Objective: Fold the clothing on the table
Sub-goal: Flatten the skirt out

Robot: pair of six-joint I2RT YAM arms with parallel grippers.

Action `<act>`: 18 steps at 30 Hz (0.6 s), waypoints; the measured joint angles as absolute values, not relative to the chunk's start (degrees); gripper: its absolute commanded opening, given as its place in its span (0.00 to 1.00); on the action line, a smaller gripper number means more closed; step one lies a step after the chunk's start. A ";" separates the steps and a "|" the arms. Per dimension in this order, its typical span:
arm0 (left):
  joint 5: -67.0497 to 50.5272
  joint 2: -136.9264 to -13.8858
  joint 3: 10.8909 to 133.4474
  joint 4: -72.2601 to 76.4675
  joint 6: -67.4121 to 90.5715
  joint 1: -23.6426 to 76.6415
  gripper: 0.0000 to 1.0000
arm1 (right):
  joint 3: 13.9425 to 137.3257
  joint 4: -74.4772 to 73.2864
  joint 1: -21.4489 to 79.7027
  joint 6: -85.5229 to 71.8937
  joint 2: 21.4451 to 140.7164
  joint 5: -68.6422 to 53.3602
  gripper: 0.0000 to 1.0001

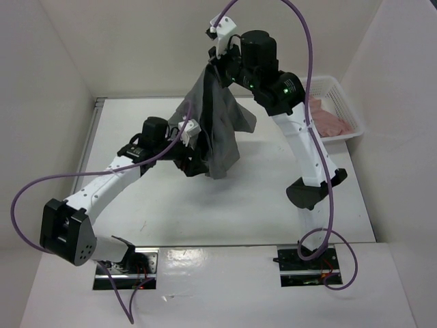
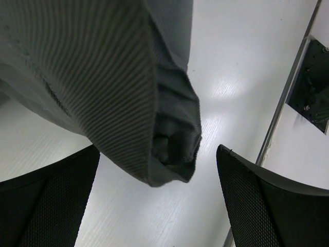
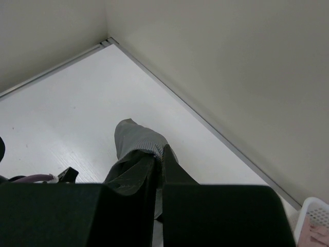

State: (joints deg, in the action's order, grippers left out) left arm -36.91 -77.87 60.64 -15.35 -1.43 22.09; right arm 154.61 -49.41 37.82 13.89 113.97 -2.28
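The clothing, a dark grey ribbed garment, hangs in the air above the table. My right gripper is shut on its top edge, high over the far middle. In the right wrist view the clothing is pinched between the closed fingers. My left gripper stands open, low beside the hanging hem. In the left wrist view a folded corner of the clothing dangles between the wide-apart fingers without touching them, above the table.
A white mesh basket with a pink garment stands at the far right. Purple cables loop over both arms. Walls close in the table on the left, back and right.
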 measured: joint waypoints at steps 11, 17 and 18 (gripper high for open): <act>-34.98 -78.46 64.27 -12.91 1.08 22.81 1.00 | 154.61 -49.32 37.85 13.30 114.89 -2.11 0.00; -33.17 -82.54 66.28 -11.73 2.07 23.22 1.00 | 154.61 -49.32 37.85 13.26 114.89 -2.17 0.00; -32.88 -83.26 66.35 -11.64 2.07 23.27 1.00 | 154.61 -49.32 37.85 13.15 114.89 -2.24 0.00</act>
State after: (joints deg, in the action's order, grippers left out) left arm -32.88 -83.26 66.35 -11.64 2.07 23.27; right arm 154.61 -49.32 37.85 13.15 114.89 -2.24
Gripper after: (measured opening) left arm 1.001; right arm 0.048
